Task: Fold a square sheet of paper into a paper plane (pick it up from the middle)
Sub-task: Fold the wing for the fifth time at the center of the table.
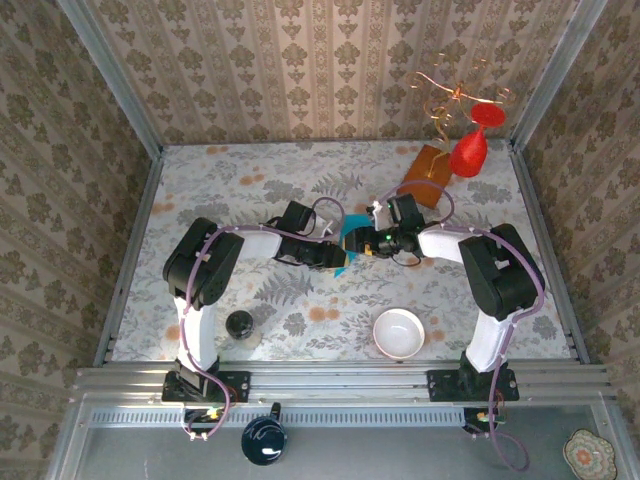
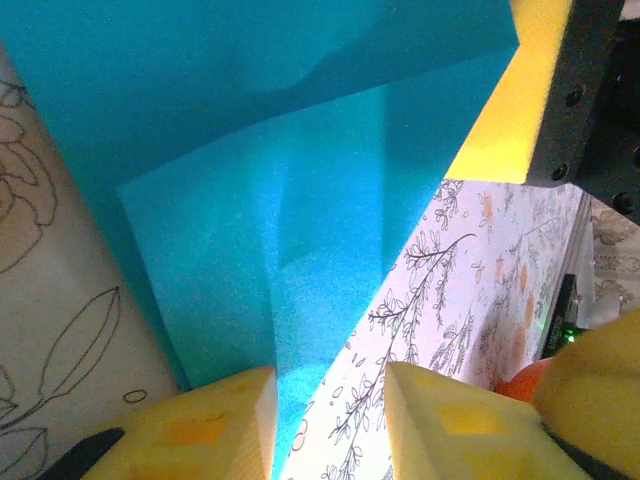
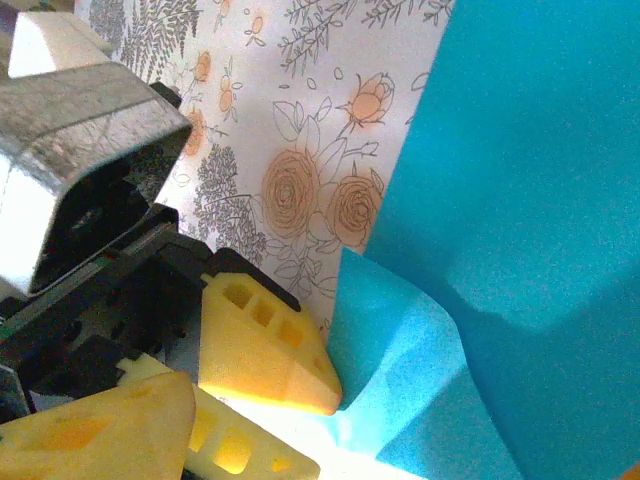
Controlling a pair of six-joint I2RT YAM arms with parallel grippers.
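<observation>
The teal-blue square sheet of paper (image 1: pixel 346 262) is creased and stands partly raised between my two grippers at mid-table. In the left wrist view the paper (image 2: pixel 280 200) spreads wide, with a fold line down its middle. My left gripper (image 2: pixel 330 430) is open: the paper's lower strip runs along the inner face of one yellow finger (image 2: pixel 200 430), and tablecloth shows in the gap. My right gripper (image 3: pixel 360 455) is open wide, with the paper (image 3: pixel 520 220) in front of it. The left gripper's fingertip (image 3: pixel 265 345) touches a curled corner of the paper. From above, the left gripper (image 1: pixel 333 256) and right gripper (image 1: pixel 366 243) nearly meet.
A white bowl (image 1: pixel 398 333) sits near the front right and a dark jar (image 1: pixel 239 324) near the front left. An orange-brown board (image 1: pixel 425 172) and a red glass-shaped ornament (image 1: pixel 468 150) stand at the back right. Patterned walls enclose the table.
</observation>
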